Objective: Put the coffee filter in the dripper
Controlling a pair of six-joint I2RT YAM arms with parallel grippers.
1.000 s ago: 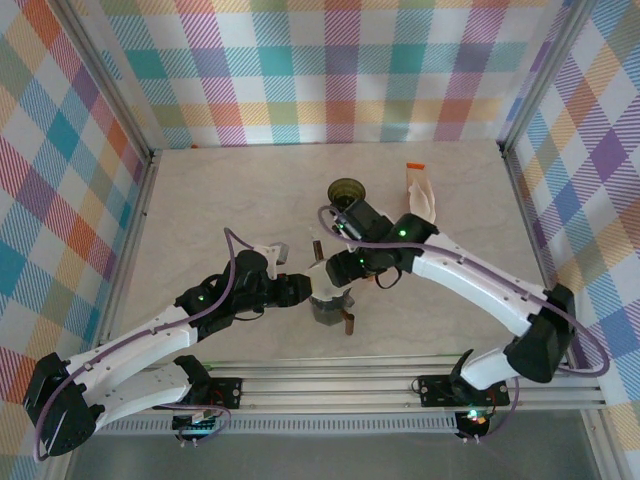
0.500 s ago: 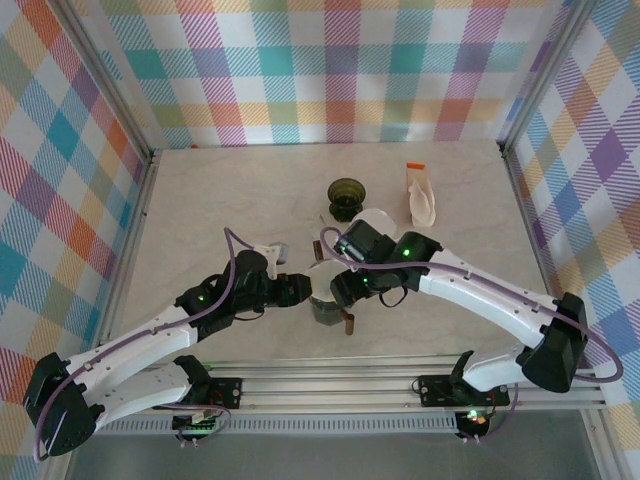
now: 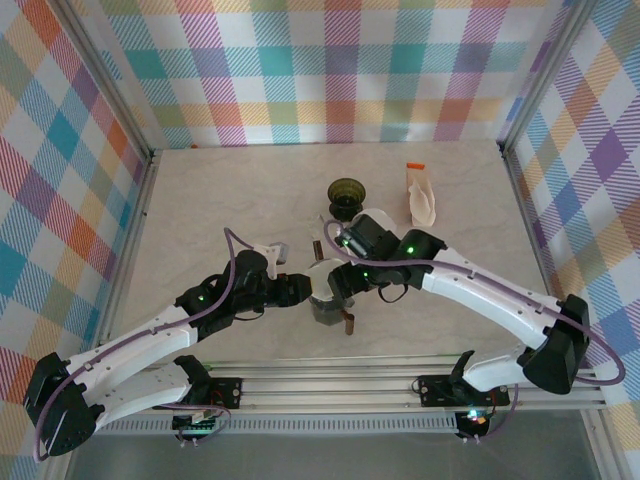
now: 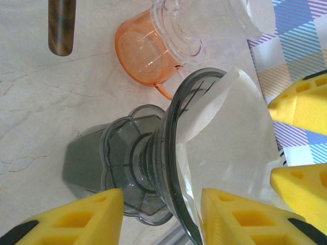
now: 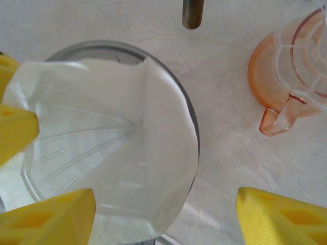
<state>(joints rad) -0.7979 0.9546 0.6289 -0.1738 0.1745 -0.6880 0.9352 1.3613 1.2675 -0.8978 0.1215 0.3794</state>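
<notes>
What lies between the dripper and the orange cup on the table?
Nothing: the right wrist view shows bare tabletop between the dripper and the orange cup.

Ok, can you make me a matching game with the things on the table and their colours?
Things:
1. coffee filter
2. dripper
3. small jug
4. rod

Colours:
a. see-through orange
b. dark brown
c. white
d. smoky grey

Right pairs: 1-c, 2-d, 3-a, 4-b
</notes>
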